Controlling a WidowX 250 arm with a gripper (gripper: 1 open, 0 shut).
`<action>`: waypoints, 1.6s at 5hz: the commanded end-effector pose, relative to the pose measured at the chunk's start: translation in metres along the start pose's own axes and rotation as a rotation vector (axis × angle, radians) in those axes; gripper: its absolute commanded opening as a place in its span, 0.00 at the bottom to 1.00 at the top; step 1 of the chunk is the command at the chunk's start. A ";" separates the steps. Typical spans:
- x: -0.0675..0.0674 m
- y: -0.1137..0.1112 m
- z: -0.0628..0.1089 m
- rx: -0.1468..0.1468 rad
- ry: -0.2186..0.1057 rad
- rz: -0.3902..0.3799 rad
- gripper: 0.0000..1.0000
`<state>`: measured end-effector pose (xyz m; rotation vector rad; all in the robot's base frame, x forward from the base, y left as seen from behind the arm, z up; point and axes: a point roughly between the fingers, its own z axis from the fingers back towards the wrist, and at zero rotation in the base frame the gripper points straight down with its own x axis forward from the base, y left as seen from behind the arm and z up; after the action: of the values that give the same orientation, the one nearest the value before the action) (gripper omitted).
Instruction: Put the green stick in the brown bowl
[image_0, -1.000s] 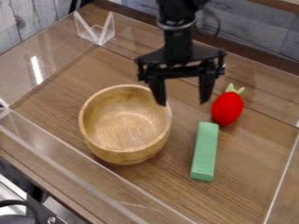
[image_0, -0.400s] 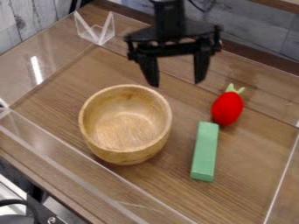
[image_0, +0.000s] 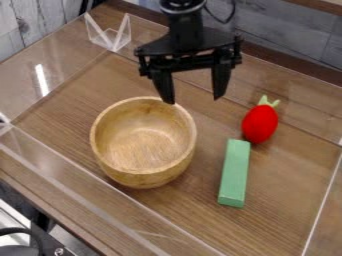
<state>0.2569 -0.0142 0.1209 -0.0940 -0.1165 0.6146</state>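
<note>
The green stick (image_0: 237, 172) lies flat on the wooden table, just right of the brown bowl (image_0: 143, 140), pointing roughly toward the camera. The bowl is empty and sits left of centre. My gripper (image_0: 194, 91) hangs above the table behind the bowl's far right rim, its two black fingers (image_0: 166, 88) spread wide and pointing down with nothing between them. It is well clear of the stick, up and to the left of it.
A red strawberry-shaped toy (image_0: 261, 121) stands right of the gripper, just beyond the stick's far end. Clear plastic walls (image_0: 54, 60) ring the table. A small clear stand (image_0: 108, 33) sits at the back left.
The open gripper has risen and drifted left, away from the strawberry toy and the stick. Bowl, stick and toy have not moved.
</note>
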 end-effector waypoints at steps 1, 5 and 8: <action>0.007 -0.006 0.001 0.006 -0.036 0.013 1.00; -0.004 -0.026 -0.029 0.026 -0.045 0.056 1.00; -0.040 -0.043 -0.055 0.040 0.005 0.032 1.00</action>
<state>0.2507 -0.0744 0.0603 -0.0450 -0.0676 0.6543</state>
